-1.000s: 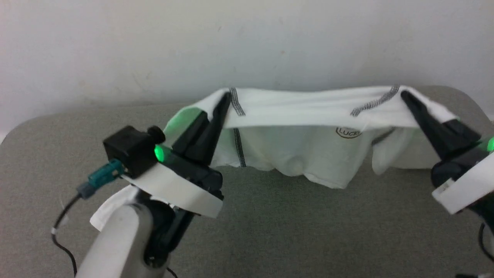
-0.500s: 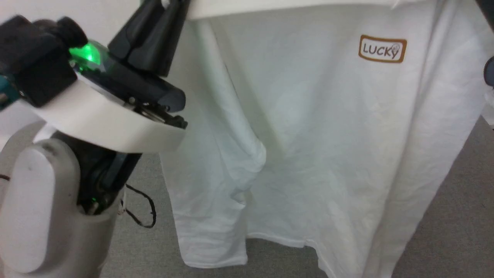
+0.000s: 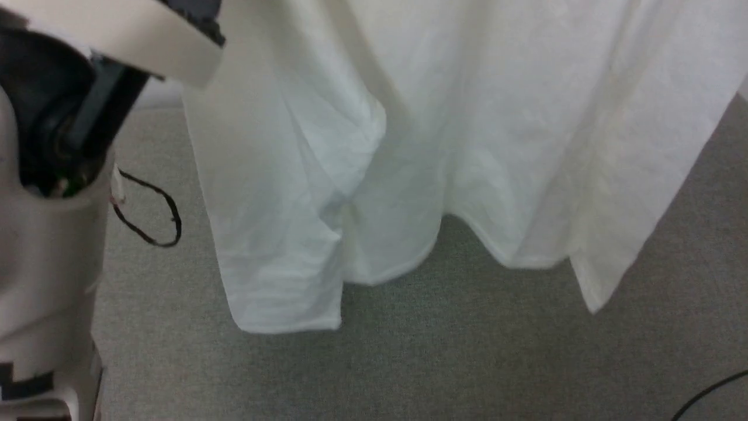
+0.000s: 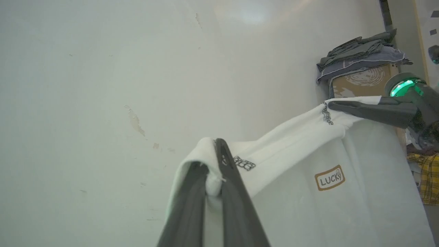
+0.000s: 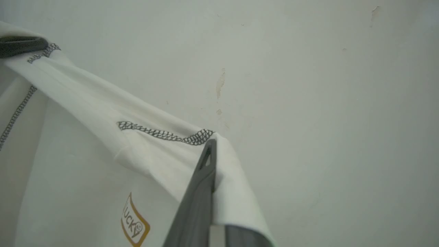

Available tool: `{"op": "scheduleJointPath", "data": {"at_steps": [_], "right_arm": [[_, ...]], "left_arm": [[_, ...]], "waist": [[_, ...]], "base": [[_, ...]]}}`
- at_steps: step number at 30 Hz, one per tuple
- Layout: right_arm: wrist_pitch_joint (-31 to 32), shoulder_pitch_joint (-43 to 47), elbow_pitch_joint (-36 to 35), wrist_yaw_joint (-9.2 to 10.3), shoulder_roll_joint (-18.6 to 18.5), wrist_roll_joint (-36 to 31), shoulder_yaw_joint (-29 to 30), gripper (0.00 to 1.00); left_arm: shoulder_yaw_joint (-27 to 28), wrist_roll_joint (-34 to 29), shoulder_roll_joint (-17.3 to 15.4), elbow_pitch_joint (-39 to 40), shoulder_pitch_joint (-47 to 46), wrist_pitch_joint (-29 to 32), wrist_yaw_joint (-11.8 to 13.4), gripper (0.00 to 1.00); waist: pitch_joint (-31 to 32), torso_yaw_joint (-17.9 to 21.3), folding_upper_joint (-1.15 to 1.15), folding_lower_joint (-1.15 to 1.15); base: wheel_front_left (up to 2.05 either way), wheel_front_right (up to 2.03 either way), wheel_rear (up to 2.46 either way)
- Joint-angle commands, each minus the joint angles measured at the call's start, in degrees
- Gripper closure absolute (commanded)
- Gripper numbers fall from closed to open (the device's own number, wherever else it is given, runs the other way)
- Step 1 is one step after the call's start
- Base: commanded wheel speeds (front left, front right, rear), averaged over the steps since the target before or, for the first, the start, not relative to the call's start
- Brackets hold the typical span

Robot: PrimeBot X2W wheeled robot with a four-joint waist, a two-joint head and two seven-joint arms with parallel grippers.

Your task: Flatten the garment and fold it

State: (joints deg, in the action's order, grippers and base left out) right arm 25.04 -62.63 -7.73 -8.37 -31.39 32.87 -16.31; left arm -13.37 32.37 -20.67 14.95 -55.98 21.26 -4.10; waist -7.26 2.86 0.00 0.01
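1. Against the pale wall (image 4: 103,85) in the left wrist view stands a brown cardboard box (image 4: 363,81). A stack of folded grey cloths (image 4: 360,51) lies on top of it, and what is inside the box cannot be seen. A yellow checked cloth (image 4: 427,178) lies lower, at that view's right edge.
2. The garment (image 3: 467,117) hangs in the air as a wide sheet between the two grippers. Its wavy lower hem is over the grey surface (image 3: 409,362); whether the hem touches that surface cannot be told.
3. The left gripper (image 4: 210,159) is clamped on one upper corner, with a small wad of white fabric squeezed between its dark fingers.
4. The right gripper (image 5: 210,147) is pinched tight on the other upper corner. Its fingers are pressed together at the end of a stitched seam.
5. Between the two grips, the top edge runs taut as a folded-over band.
6. The fabric is thin, smooth and white with soft creases, and its seams carry dark grey zigzag stitching. A small rounded label (image 4: 330,177) with a brown outline reads LUCKY. The surface below looks felt-like, and the wall is scuffed in places.
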Motion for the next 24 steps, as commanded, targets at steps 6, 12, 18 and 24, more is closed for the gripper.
{"op": "scheduleJointPath", "data": {"at_steps": [6,12,18,24], "right_arm": [[-6.8,-12.8,11.8,0.88,-1.7,-3.5,-4.4,1.0],[-18.0,-28.1,27.8,0.88,1.2,-9.2,-10.5,1.0],[-26.1,-36.7,39.0,0.88,3.9,-12.5,-14.9,1.0],[-31.7,-38.6,45.7,0.88,6.2,-13.0,-18.1,1.0]], "left_arm": [[0.7,-3.4,-3.0,-11.3,-12.6,-1.8,-1.2,1.0],[-2.5,-8.8,-3.8,-26.9,-28.2,-9.6,-2.7,1.0],[-4.5,-11.2,-3.4,-37.3,-37.6,-18.2,-3.1,1.0],[-7.4,-11.6,-2.1,-43.5,-39.6,-23.6,-3.3,1.0]], "waist": [[-14.7,0.9,0.0,-0.01],[-22.5,1.9,0.0,-0.01],[-26.5,1.8,0.0,-0.01],[-28.3,0.7,0.0,-0.01]], "base": [[0.0,0.0,0.0],[0.0,0.0,0.0],[0.0,0.0,0.0],[0.0,0.0,0.0]]}}
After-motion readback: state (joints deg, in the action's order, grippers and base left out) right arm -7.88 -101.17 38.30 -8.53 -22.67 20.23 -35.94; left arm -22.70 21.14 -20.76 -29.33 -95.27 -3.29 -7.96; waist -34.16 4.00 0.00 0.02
